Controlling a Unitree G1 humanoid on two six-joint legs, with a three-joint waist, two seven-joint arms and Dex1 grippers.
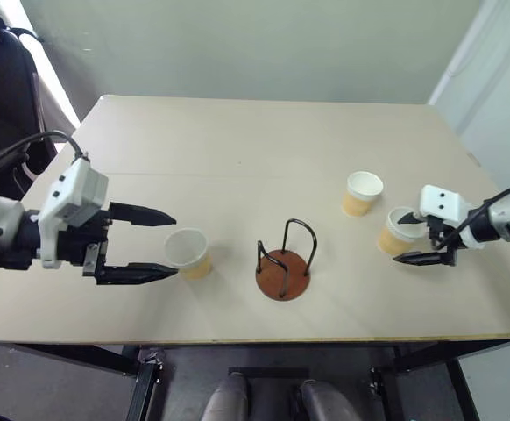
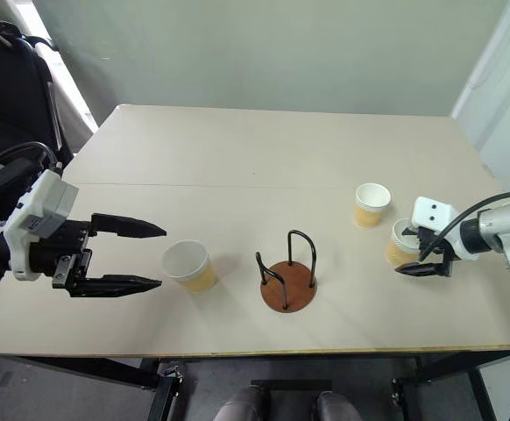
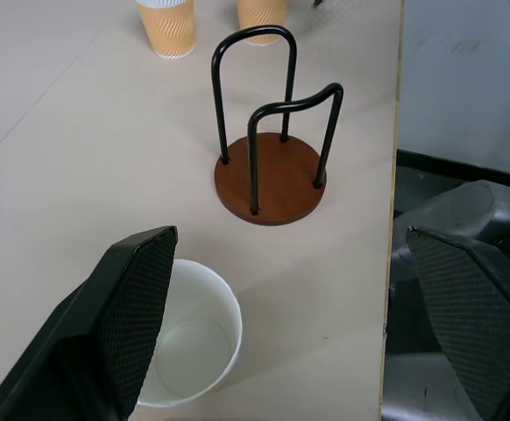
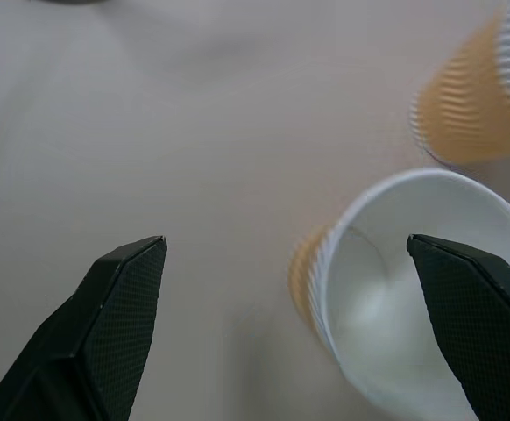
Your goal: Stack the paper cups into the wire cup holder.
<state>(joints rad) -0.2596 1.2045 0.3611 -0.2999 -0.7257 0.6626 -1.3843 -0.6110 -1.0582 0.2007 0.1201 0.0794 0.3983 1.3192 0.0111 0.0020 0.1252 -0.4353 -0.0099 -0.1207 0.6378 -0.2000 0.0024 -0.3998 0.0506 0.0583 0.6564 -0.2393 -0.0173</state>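
Note:
Three tan ribbed paper cups stand upright on the table. One cup (image 1: pixel 189 253) is just past the tips of my left gripper (image 1: pixel 175 246), which is open wide and level; in the left wrist view this cup (image 3: pixel 189 342) sits beside one finger (image 3: pixel 132 307). The wire cup holder (image 1: pixel 283 263) stands empty at the table's middle front. A second cup (image 1: pixel 363 193) stands to its right, further back. My right gripper (image 1: pixel 408 241) is open at the third cup (image 1: pixel 395 235), one finger over its mouth and the other outside it, not gripping it (image 4: pixel 413 289).
The beige table's front edge (image 1: pixel 255 338) runs close in front of the holder and both grippers. A black chair (image 2: pixel 10 79) stands off the table's far left corner. Bare tabletop stretches behind the cups to the wall.

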